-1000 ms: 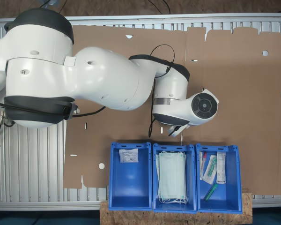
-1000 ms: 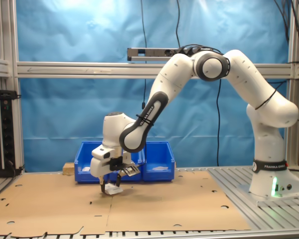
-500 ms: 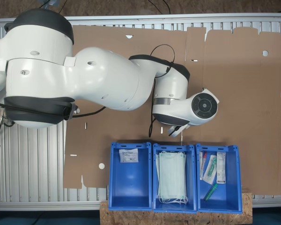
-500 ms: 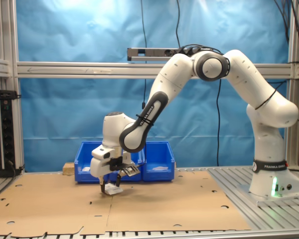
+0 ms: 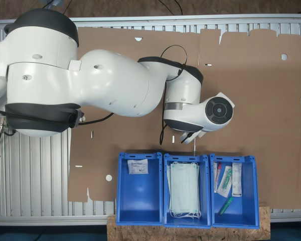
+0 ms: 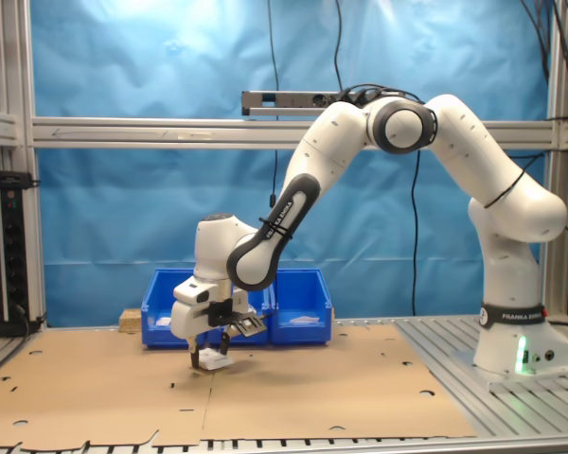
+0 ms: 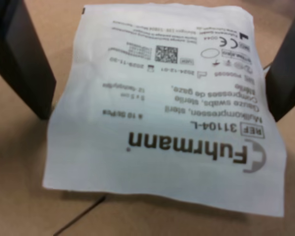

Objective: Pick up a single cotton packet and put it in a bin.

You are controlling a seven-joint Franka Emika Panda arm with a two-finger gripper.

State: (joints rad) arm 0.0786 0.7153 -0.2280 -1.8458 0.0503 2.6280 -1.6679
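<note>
I see gripper (image 7: 157, 93) with two dark fingers (image 7: 24, 59) spread wide, straddling white cotton packet (image 7: 162, 113); contact with packet edges hard to judge. Packet lies flat on brown cardboard sheet (image 7: 19, 196), printed side up. In second exterior view, gripper (image 6: 208, 356) points down at packet (image 6: 218, 361) near cardboard (image 6: 360, 388). In first exterior view, three blue bins sit just beyond wrist; near-empty bin (image 5: 139, 201) holds another packet (image 5: 137, 166), middle bin (image 5: 166, 220) green masks (image 5: 184, 188).

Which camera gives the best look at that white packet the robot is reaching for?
The wrist view: the packet lies flat on the cardboard between the two dark fingers, print visible. In the second exterior view it is a small white patch under the gripper. In the first exterior view the arm covers that spot.
</note>
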